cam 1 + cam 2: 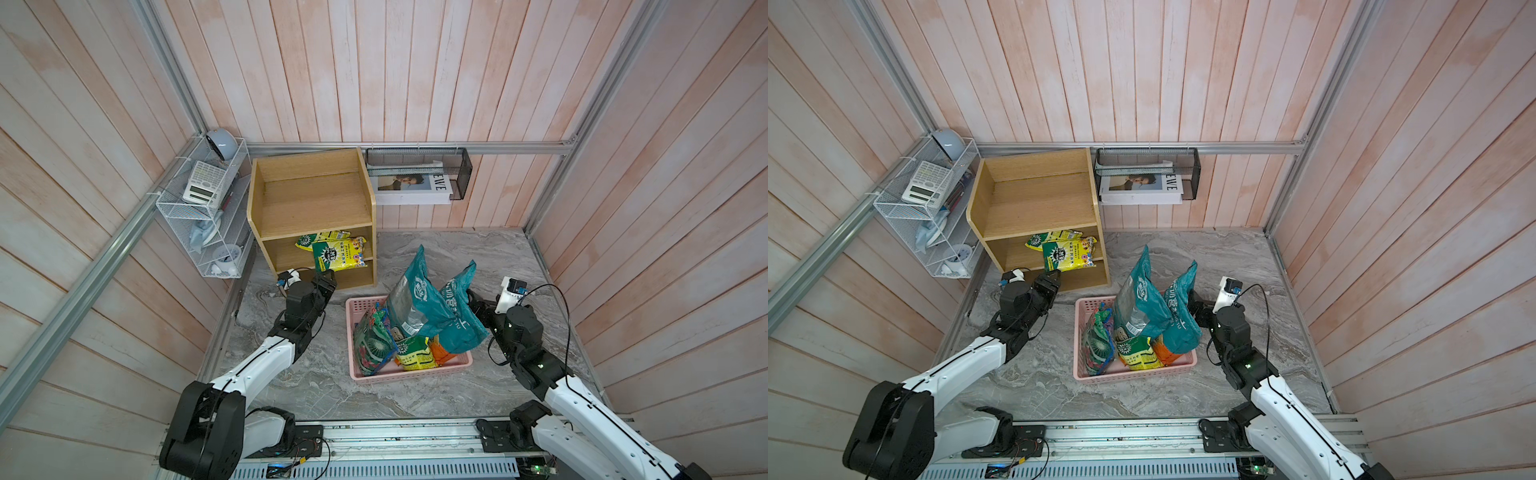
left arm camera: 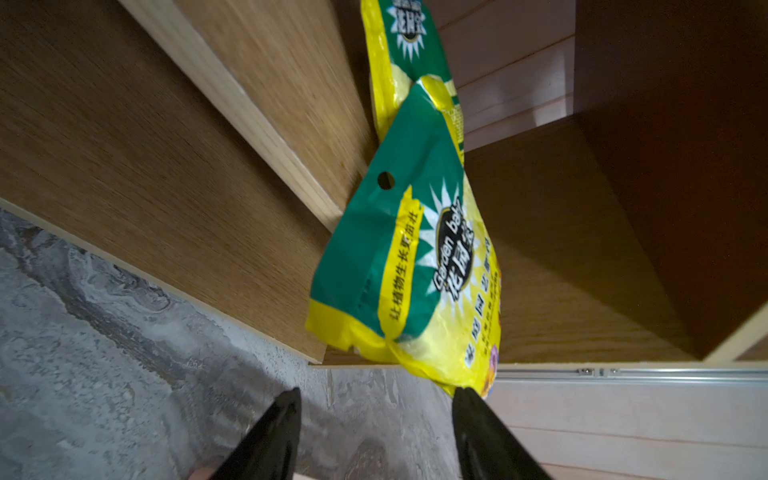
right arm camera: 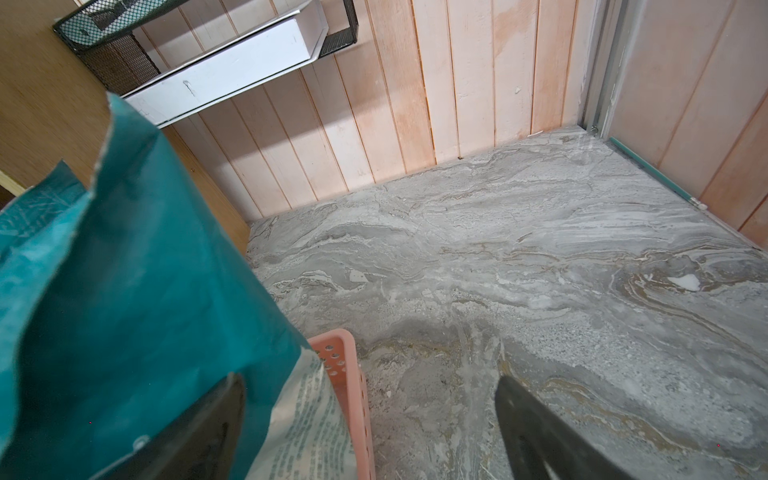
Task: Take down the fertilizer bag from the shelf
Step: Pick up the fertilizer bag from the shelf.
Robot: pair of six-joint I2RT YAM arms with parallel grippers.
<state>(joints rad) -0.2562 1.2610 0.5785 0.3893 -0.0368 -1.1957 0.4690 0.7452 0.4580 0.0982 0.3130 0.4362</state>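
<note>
Though poised at the fertilizer bag (image 2: 415,257), overhanging the middle tier of the shelf (image 1: 311,203), with left claw (image 2: 379,390) spread empty, grips nothing yet. Right claw (image 3: 370,380) spread too. Grasp, lowering all ahead.
</note>
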